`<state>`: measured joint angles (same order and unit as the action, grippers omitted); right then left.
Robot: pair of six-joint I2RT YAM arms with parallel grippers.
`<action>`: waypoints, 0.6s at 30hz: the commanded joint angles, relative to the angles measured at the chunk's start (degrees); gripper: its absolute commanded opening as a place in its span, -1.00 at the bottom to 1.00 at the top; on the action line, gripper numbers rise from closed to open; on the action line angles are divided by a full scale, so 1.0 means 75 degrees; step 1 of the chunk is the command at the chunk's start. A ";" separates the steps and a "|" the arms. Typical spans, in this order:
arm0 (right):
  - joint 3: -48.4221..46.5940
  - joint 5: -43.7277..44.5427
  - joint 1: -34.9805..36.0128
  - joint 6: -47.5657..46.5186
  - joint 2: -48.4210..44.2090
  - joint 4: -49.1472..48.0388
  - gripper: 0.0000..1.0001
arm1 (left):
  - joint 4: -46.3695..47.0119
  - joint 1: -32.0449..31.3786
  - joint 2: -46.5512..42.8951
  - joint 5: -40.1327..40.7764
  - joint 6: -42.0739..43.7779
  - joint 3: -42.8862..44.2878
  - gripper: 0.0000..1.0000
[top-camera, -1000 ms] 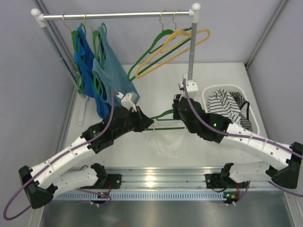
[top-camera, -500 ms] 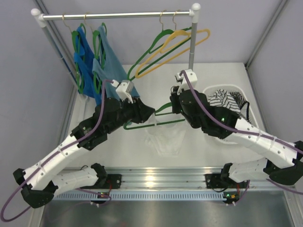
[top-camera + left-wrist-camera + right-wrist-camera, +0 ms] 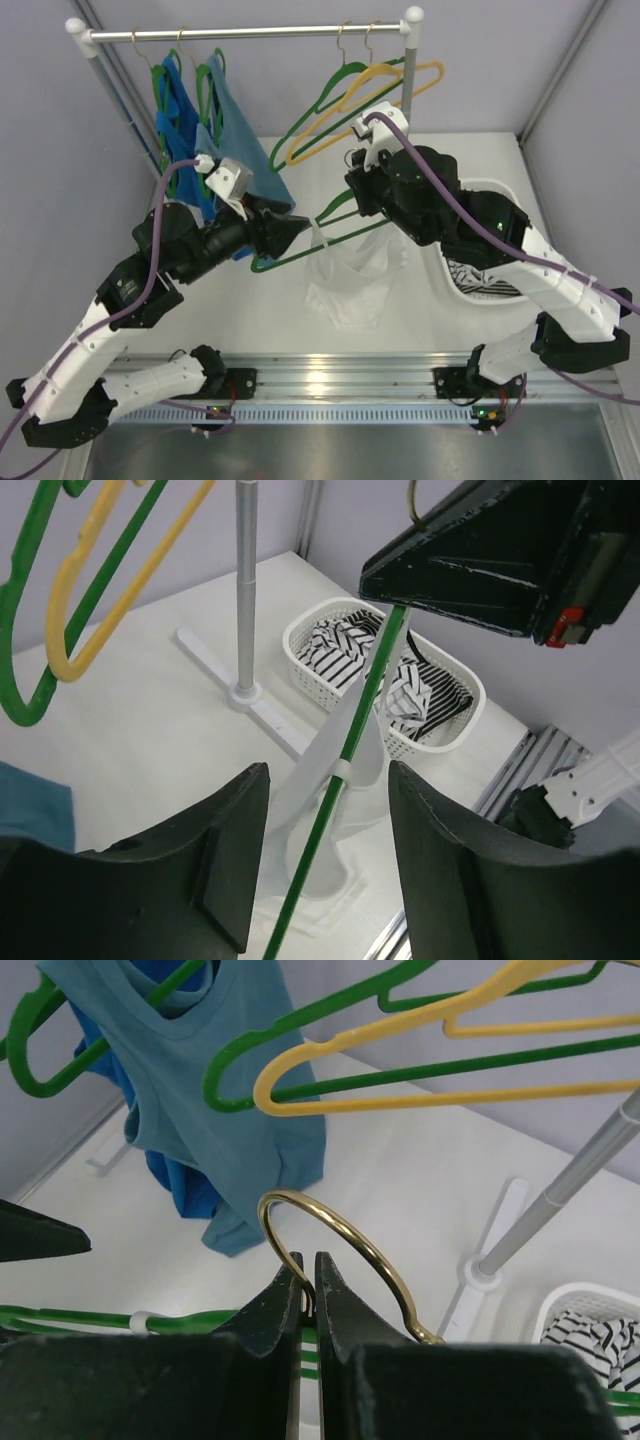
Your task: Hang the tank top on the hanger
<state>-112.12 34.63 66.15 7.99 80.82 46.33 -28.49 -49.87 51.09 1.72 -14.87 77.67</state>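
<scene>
**We hold the green hanger (image 3: 349,745) above the table (image 3: 200,310), with the white tank top (image 3: 350,285) hanging from it.**

The tank top is thin, soft and wrinkled. Its upper part lies over the hanger's bar, and its lower part falls toward the table; we cannot tell if it touches. Our right gripper (image 3: 308,1275) has its fingers pressed together on the hanger at the foot of the metal hook. Our left gripper (image 3: 325,800) is spread wide, and the hanger's bar passes through the gap. The basket (image 3: 535,240) with the striped garment (image 3: 400,685) is just to the right of the tank top. The rack's post (image 3: 405,110) stands close behind the right gripper. On the rail (image 3: 280,32), a bare stretch lies between the blue tops (image 3: 225,150) and the yellow hanger (image 3: 400,85).
</scene>
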 commanded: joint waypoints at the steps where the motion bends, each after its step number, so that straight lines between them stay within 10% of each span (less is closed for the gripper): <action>1: -0.0508 -0.0234 0.0250 -0.0573 0.0193 0.0409 -1.00 | -0.0525 0.0004 0.0043 -0.0836 0.1172 0.0273 0.13; 18: -0.0286 -0.0329 0.0309 -0.0503 0.0205 0.0187 -1.00 | -0.0994 0.0004 -0.0050 -0.1553 0.1538 -0.0734 0.08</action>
<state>-113.67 32.82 67.51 5.02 83.02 49.71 -36.60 -49.87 51.86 -8.95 -4.29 73.36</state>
